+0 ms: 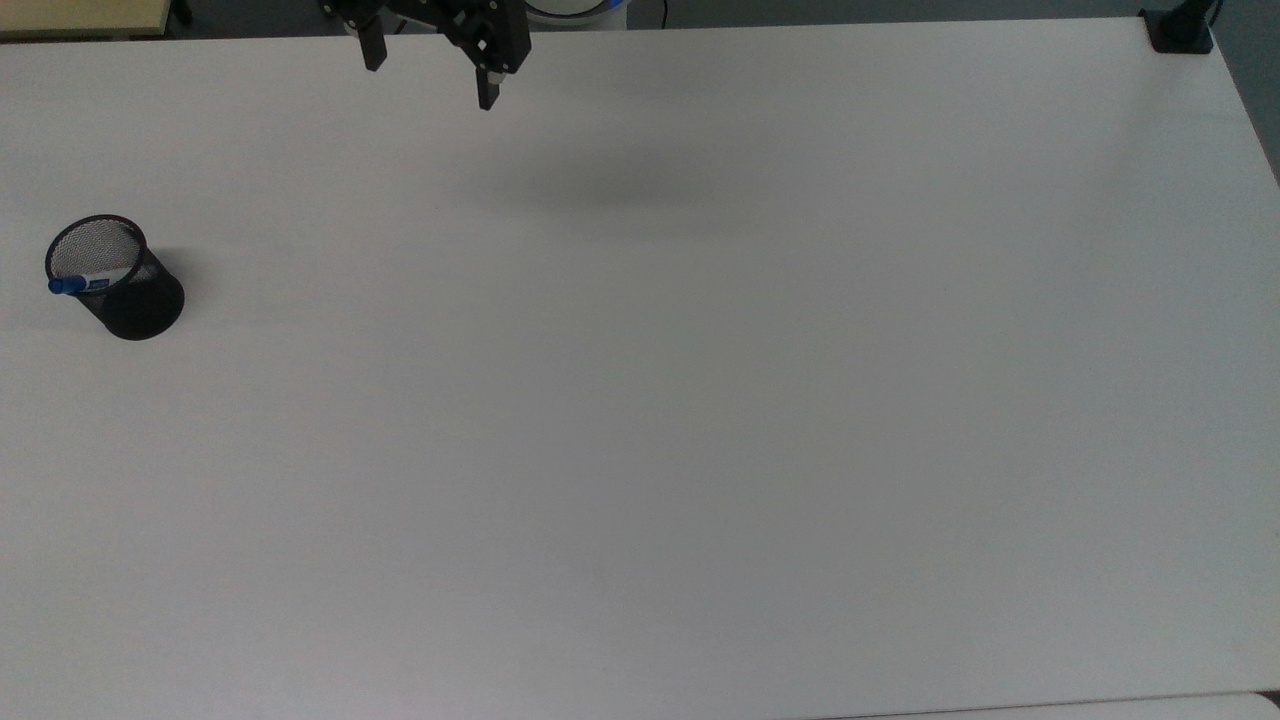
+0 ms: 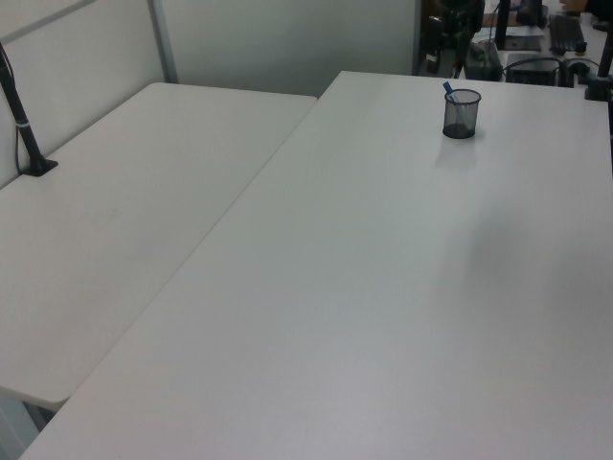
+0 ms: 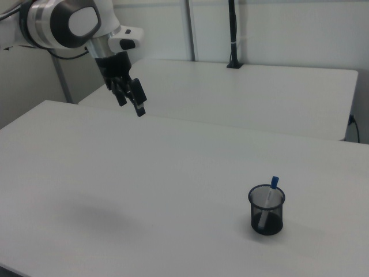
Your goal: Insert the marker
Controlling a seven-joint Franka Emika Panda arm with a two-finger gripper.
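The marker stands inside the black mesh cup at the top view's left, its blue cap poking over the rim. The left view has the cup far back with the marker leaning in it. In the right view the marker leans upright in the cup at the lower right. My gripper hangs open and empty high above the table's far edge, well away from the cup; the right view has the gripper raised at the upper left.
The white table stretches wide to the top view's right of the cup. A black clamp sits at its far right corner. A second white table adjoins in the left view, with a black post on it.
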